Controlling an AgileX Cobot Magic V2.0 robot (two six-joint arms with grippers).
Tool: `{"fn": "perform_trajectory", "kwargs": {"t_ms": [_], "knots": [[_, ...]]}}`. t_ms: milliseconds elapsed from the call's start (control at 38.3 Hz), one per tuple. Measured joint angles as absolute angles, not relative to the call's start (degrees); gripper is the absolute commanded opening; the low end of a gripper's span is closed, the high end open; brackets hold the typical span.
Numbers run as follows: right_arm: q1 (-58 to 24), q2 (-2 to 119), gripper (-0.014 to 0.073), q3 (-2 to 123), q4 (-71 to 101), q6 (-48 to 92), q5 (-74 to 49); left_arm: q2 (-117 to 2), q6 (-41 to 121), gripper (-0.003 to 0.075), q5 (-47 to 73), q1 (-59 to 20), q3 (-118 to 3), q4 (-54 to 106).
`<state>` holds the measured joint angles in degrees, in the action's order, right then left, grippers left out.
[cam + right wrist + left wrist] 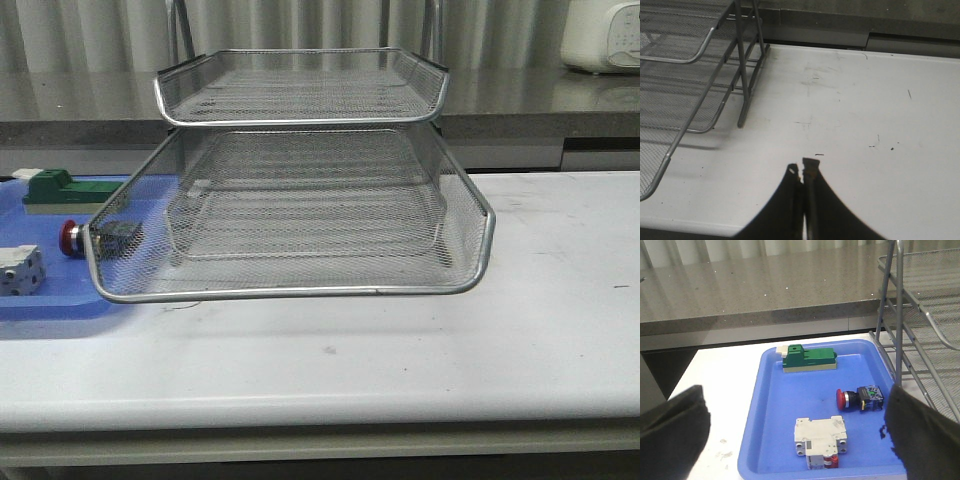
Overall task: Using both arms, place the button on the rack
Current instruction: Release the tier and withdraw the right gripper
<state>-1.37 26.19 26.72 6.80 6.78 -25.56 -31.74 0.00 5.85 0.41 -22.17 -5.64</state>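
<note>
The button (72,238) lies on its side in the blue tray (45,312), its red head pointing left and its rear block behind the rack's mesh. In the left wrist view the button (860,398) lies near the tray's rack-side wall. The silver wire-mesh rack (300,292) stands in the middle of the table; it also shows in the left wrist view (922,300) and the right wrist view (700,50). My left gripper (795,395) is wide open and empty above the tray. My right gripper (802,167) is shut and empty over bare table beside the rack. Neither arm shows in the front view.
A green-white block (809,359) lies at the tray's far side and a white breaker part (820,440) at its near side, close to the button. A grey counter ledge (520,95) runs behind the table. A white appliance (605,35) stands at the back right.
</note>
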Motion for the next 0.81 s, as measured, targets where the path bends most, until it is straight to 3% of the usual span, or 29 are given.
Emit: {"fn": "perform_trajectory", "kwargs": {"t_ms": [261,809], "knots": [[-1.4,17.0,-0.0060,20.7,7.9,6.7,-25.0,-31.7,0.0,0.0673,5.9,0.4,-22.2,-5.6],[-1.4,16.3,-0.0060,20.7,8.3,6.6,-25.0,-31.9,0.0,0.0673,6.3,0.4,-22.3,-4.1]]}}
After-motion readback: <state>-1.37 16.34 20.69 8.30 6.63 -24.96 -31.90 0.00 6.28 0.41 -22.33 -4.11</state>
